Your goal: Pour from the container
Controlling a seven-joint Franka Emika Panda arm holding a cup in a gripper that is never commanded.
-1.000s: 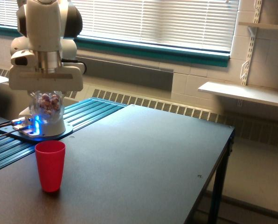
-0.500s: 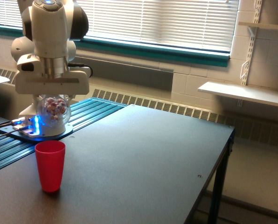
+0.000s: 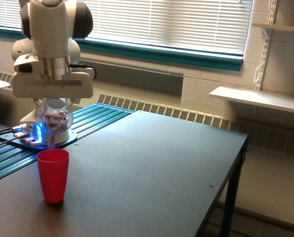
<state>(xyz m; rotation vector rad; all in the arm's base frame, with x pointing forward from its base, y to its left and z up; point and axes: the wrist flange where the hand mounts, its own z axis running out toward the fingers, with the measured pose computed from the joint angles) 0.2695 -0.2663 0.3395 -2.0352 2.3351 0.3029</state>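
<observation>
clear rounded plastic jar (image 3: 55, 120) with reddish-brown and pale bits inside hangs in the air beneath the white robot gripper (image 3: 53, 101), above and slightly behind the opaque red plastic cup (image 3: 53, 175). jar and cup are apart, not touching. the jar is tipped towards the cup; its exact tilt cannot be told. the gripper's broad white body sits directly over the jar, and the fingers are clamped on the jar's upper part, though the contact itself is largely hidden by the clear wall. the red cup stands upright on the dark table (image 3: 152, 173), near the exterior view's left edge. behind the jar, the arm's round white base (image 3: 43, 136) rests on a plate showing a blue light. closed window blinds (image 3: 176, 22) fill the background.
</observation>
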